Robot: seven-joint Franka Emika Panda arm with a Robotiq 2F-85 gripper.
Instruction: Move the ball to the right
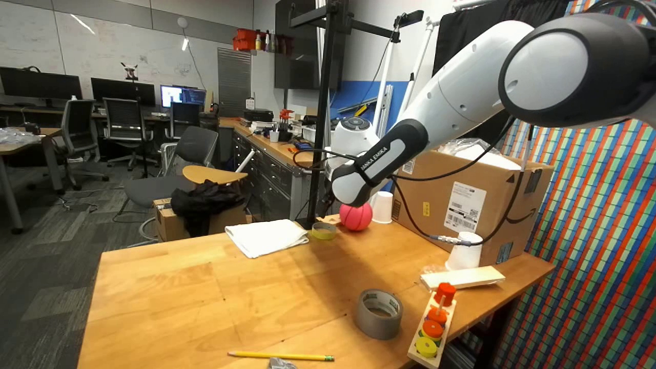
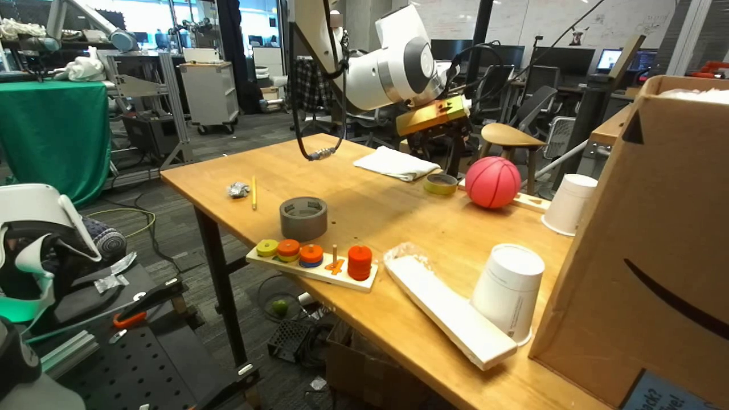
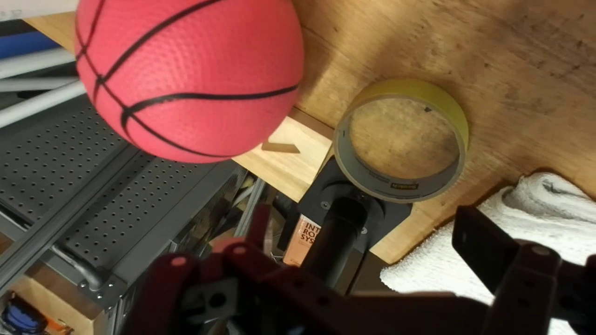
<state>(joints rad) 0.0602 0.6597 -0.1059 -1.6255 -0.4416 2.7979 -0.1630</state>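
Note:
The pinkish-red ball with dark seam lines rests on the table in both exterior views (image 1: 355,217) (image 2: 492,182), beside a white cup. In the wrist view the ball (image 3: 191,79) fills the upper left, cut off by the top edge and outside my fingers. My gripper (image 3: 363,230) is open and empty, its fingers wide apart at the bottom of the wrist view. In an exterior view my gripper (image 2: 439,149) hangs above the table's far edge, left of the ball and apart from it. The arm hides most of the gripper in an exterior view.
A yellow-green tape roll (image 2: 440,184) and folded white cloth (image 2: 397,163) lie near the ball. A black post (image 3: 344,223) rises at the table edge. White cups (image 1: 382,207) (image 1: 465,251), a cardboard box (image 1: 435,189), grey tape (image 1: 379,323) and a peg toy (image 2: 319,270) stand around.

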